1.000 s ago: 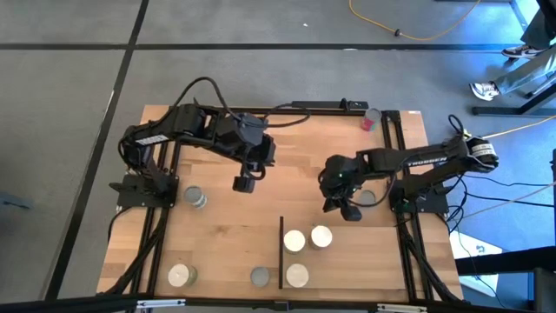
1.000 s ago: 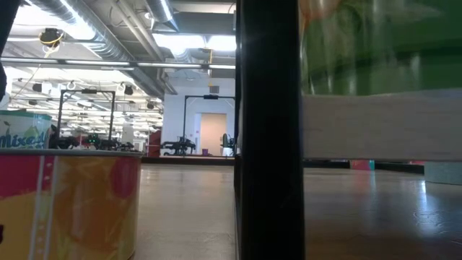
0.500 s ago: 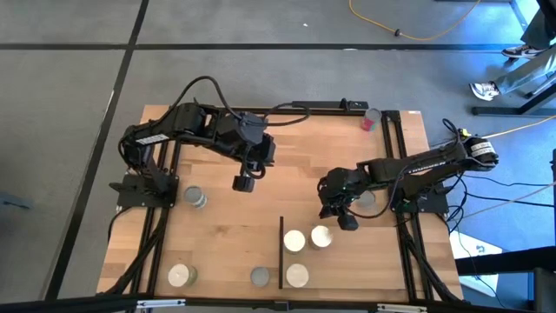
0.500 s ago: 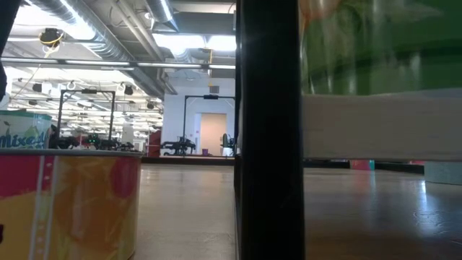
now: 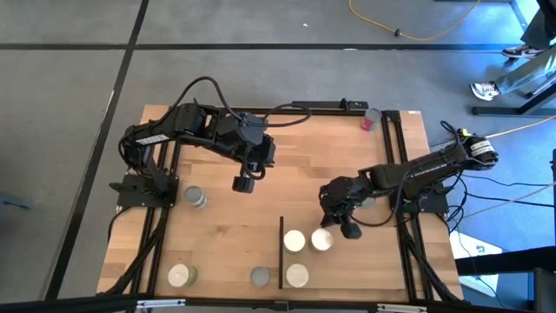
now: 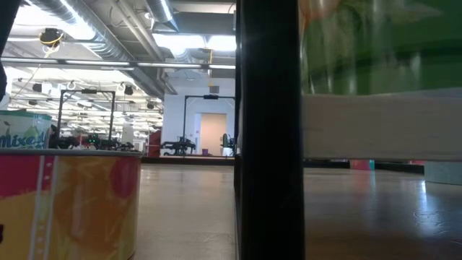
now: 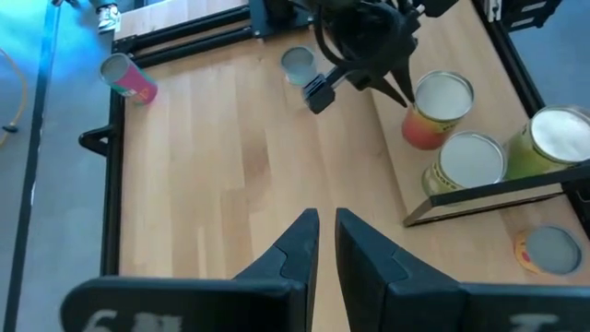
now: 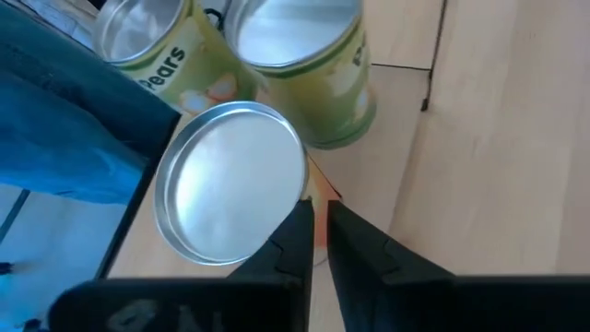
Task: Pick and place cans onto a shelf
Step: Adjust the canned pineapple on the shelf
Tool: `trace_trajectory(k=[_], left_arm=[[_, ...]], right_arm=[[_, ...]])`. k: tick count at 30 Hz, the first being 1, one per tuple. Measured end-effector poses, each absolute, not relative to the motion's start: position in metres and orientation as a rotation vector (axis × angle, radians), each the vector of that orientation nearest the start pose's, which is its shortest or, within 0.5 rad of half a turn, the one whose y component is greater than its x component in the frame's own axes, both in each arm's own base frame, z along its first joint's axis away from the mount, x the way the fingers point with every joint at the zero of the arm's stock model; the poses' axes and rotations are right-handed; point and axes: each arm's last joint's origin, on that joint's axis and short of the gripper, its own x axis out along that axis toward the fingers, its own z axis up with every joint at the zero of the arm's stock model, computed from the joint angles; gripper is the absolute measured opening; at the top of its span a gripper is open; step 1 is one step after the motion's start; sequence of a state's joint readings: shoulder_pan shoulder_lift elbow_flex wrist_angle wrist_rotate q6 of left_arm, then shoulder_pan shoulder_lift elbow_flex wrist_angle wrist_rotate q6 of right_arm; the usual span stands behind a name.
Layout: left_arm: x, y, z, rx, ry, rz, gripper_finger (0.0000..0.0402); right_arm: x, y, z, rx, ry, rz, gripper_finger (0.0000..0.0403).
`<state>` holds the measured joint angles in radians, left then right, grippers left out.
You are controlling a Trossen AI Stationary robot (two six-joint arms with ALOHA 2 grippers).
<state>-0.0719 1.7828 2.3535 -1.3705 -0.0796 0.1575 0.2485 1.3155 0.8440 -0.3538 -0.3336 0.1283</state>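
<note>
The right gripper [image 5: 347,228] has moved down beside the shelf's [image 5: 347,261] cans [image 5: 321,239].

The table [image 5: 234,217] is of light wood and stands on a grey floor [image 5: 69,104]. Black frame rails [image 5: 143,235] run along its sides. A yellow cable [image 5: 417,36] lies on the floor beyond it. In the low view, ceiling ducts [image 6: 94,36] hang in the room behind.
</note>
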Motion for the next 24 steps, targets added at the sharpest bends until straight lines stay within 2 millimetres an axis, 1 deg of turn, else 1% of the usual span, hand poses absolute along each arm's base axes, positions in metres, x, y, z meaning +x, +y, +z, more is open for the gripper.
trace_trajectory(k=[4,7,11,16,24], left_arm=[[0.316,-0.020,0.475,0.209,0.797,-0.055,0.0032],[0.316,-0.020,0.475,0.209,0.797,-0.055,0.0032],[0.316,-0.020,0.475,0.196,0.796,-0.050,0.0032],[0.316,-0.020,0.475,0.186,0.797,-0.045,0.0032],[0.316,-0.021,0.475,0.185,0.797,-0.046,0.0032]], right_arm=[[0.253,0.080,0.229,0.146,0.874,0.516,0.0037],[0.259,0.087,0.225,0.171,0.858,0.552,0.0037],[0.268,0.097,0.214,0.200,0.869,0.593,0.0037],[0.270,0.107,0.202,0.193,0.914,0.616,0.0037],[0.270,0.122,0.204,0.215,0.873,0.667,0.0037]])
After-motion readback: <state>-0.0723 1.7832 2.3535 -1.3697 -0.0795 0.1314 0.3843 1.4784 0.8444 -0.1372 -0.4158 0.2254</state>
